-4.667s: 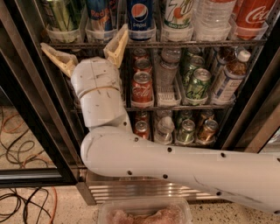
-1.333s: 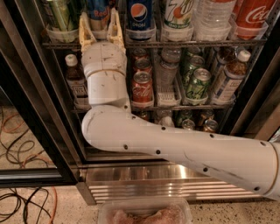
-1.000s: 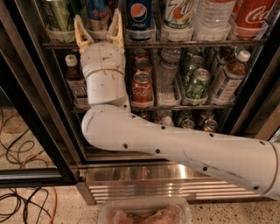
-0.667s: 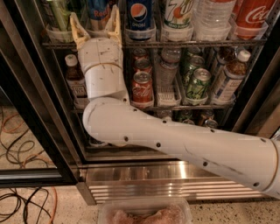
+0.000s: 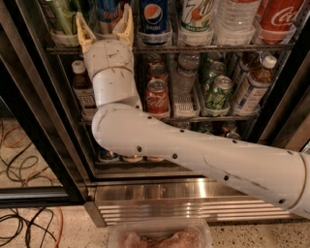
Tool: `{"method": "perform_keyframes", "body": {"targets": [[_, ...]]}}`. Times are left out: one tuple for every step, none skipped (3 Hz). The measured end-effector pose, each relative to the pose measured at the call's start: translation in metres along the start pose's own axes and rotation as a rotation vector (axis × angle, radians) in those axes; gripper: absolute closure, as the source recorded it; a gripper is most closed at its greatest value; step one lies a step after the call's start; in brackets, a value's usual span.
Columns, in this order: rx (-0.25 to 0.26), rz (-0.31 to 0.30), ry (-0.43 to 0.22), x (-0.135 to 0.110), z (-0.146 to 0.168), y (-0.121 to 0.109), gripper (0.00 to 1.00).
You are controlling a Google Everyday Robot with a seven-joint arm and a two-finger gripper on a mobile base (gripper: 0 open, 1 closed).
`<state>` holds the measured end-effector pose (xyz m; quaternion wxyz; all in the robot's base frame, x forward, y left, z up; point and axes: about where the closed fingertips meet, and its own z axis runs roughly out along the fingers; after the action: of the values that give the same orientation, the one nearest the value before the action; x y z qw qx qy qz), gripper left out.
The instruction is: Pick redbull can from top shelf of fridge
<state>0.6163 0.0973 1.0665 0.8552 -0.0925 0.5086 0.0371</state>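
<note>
- The redbull can [image 5: 108,9] stands on the top shelf [image 5: 218,47] of the fridge [image 5: 58,145], in the lane just left of the Pepsi can [image 5: 153,14].
- The gripper [image 5: 104,20] is at the front of the redbull can, pointing up.
- Its jaws are apart, with one tan finger on each side of the redbull can.
- I cannot tell if the fingers touch it.

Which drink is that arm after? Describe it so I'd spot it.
In the fridge, on the top shelf at left, the gripper's fingers stand open either side of one can. It is the redbull can: blue and silver, red lettering, between a green-striped can and the Pepsi can.
</note>
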Motion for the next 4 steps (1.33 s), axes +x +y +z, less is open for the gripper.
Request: {"method": "perform_keyframes", "body": {"targets": [[0.000, 0.000, 0.000, 0.0000, 0.0000, 0.0000, 0.54], [0.000, 0.000, 0.000, 0.0000, 0.0000, 0.0000, 0.77], [0.000, 0.000, 0.000, 0.0000, 0.0000, 0.0000, 0.99], [0.000, 0.000, 0.000, -0.0025, 0.0009, -0.0003, 1.00]]}}
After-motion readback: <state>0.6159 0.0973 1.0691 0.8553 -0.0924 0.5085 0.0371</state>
